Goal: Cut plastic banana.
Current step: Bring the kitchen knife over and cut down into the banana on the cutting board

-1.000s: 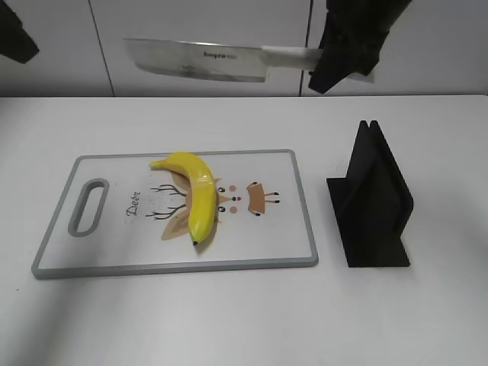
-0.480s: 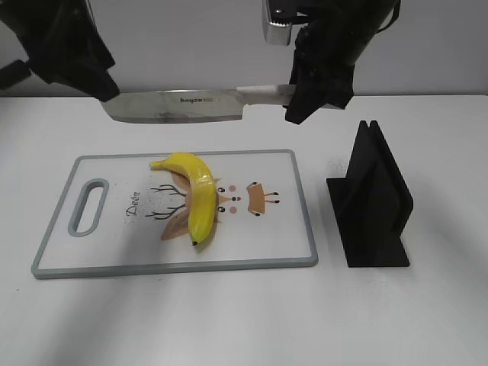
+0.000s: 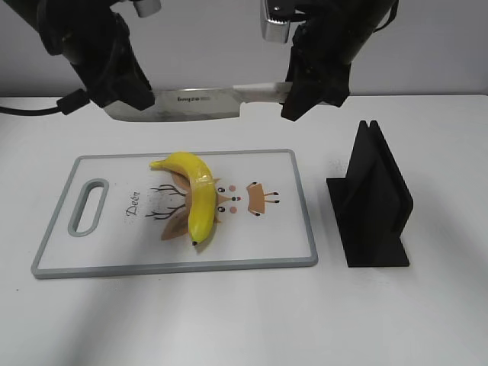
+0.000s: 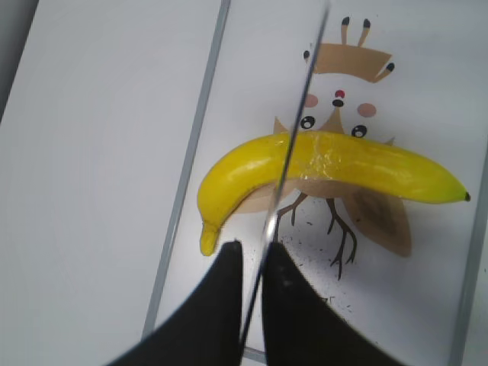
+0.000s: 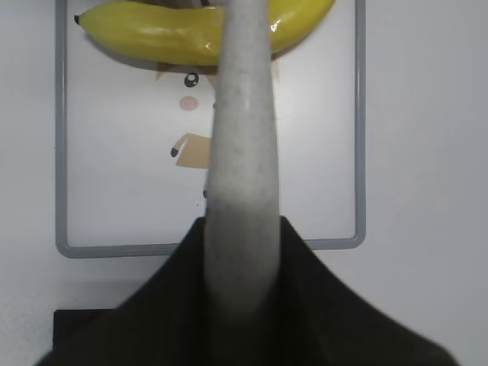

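Observation:
A yellow plastic banana lies whole on the white cutting board with a grey rim. It also shows in the left wrist view and the right wrist view. A cleaver knife hangs level above the board's far edge. My right gripper is shut on the knife's white handle. My left gripper is closing on the far end of the blade, which runs edge-on above the banana in the left wrist view.
A black knife stand sits on the white table to the right of the board. The board has a handle slot at its left end and a cartoon deer print. A white wall stands behind.
The left arm has come down from the upper left and is closing on the tip of the blade. The knife, high one second ago, dropped and has held still in the last half second.

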Motion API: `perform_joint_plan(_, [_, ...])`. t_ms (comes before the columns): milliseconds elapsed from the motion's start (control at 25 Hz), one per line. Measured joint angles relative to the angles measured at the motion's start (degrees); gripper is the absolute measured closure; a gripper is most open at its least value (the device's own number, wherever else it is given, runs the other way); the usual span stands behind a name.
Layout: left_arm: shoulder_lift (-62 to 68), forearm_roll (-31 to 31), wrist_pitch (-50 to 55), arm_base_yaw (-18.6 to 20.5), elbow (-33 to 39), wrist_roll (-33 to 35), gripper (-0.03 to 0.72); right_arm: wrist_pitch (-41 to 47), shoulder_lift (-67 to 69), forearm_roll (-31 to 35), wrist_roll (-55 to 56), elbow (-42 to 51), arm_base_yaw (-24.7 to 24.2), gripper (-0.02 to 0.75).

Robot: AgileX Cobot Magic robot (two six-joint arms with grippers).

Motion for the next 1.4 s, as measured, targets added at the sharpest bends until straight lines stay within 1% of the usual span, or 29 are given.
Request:
perform_joint_plan(40, [0.28,-0.06,0.08,0.0,0.0,0.0,0.576,-0.44,0.0,0.0,0.05,0.0,0.0,0.57])
perform_joint_plan(80, [0.52,-0.06,0.14,0.0,0.0,0.17,0.637,-0.98,0.0,0.0,0.05,0.0,0.0,0.57])
perform_joint_plan(120, [0.7,0.01,0.2,0.0,0.0,0.44,0.666,-1.61,0.0,-0.14,-0.15,0.0,0.0,0.57])
perform_joint_plan(200, [1.14,0.05,0.25,0.0,0.0,0.9,0.687,-2.26,0.05,-0.33,-0.65,0.0,0.0,0.57])
perform_joint_plan(640, [8.02,-1.0,0.38,0.06,0.0,1.36,0.694,-2.14,6.3,-0.74,0.66,-0.07,0.0,0.57])
perform_joint_plan(960, [16.42,-4.0,-0.56,0.05,-0.14,2.08,0.694,-0.96,13.27,-3.0,7.14,-0.02,0.0,0.561])
perform_joint_plan(1160, [17.38,-4.88,-0.34,0.25,-1.07,2.08,0.693,-0.68,14.72,-3.42,11.07,-0.37,-0.11,0.544])
perform_joint_plan(1400, [17.46,-5.28,-0.13,0.36,-1.15,2.19,0.692,-0.68,14.99,-3.46,12.04,-0.45,-0.17,0.538])
